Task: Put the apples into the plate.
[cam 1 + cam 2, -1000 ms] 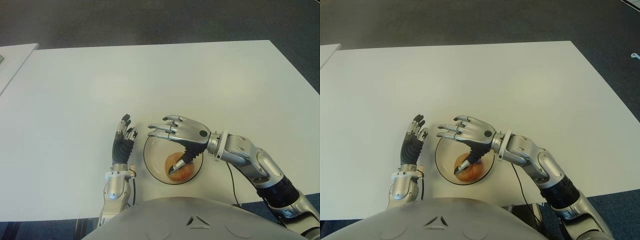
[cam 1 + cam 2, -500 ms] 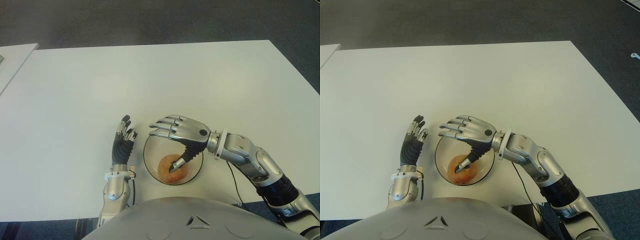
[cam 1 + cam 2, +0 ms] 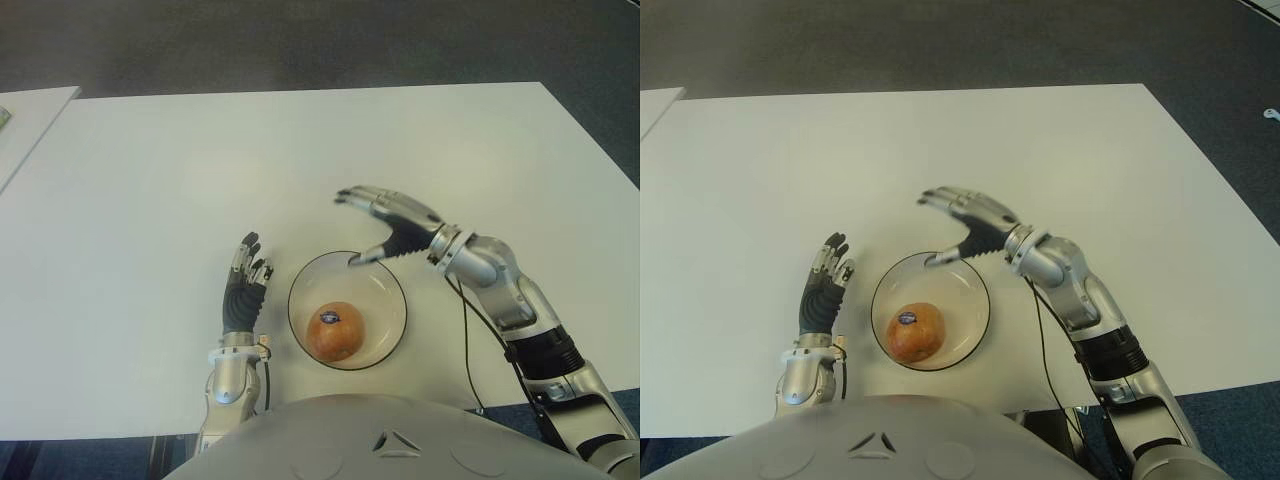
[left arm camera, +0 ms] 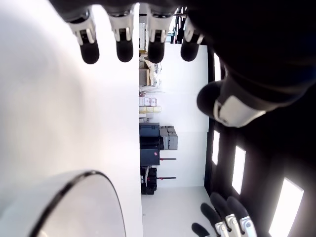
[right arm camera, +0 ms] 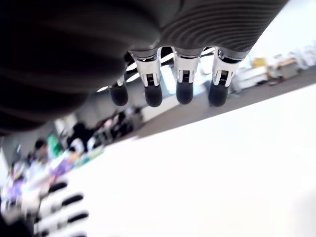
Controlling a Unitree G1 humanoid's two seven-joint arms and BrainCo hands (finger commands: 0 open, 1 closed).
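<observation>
One orange-red apple (image 3: 334, 331) with a small dark sticker lies inside the clear glass plate (image 3: 385, 290) near the table's front edge. My right hand (image 3: 385, 222) hovers above and beyond the plate's far right rim, fingers spread, holding nothing. In the right wrist view its fingertips (image 5: 184, 92) stick out against the floor and room beyond the white table. My left hand (image 3: 243, 290) shows just left of the plate, fingers straight and empty. The left wrist view shows the plate's rim (image 4: 101, 183) close by.
The white table (image 3: 300, 160) stretches wide beyond the plate. A second white table's corner (image 3: 25, 115) shows at the far left. A black cable (image 3: 466, 335) runs from the right wrist toward the table's front edge. Dark carpet lies beyond the far edge.
My right hand has let go of the apple, lifted out of the plate and moved out past its far right rim. The apple has settled in the plate. The left hand has not moved.
</observation>
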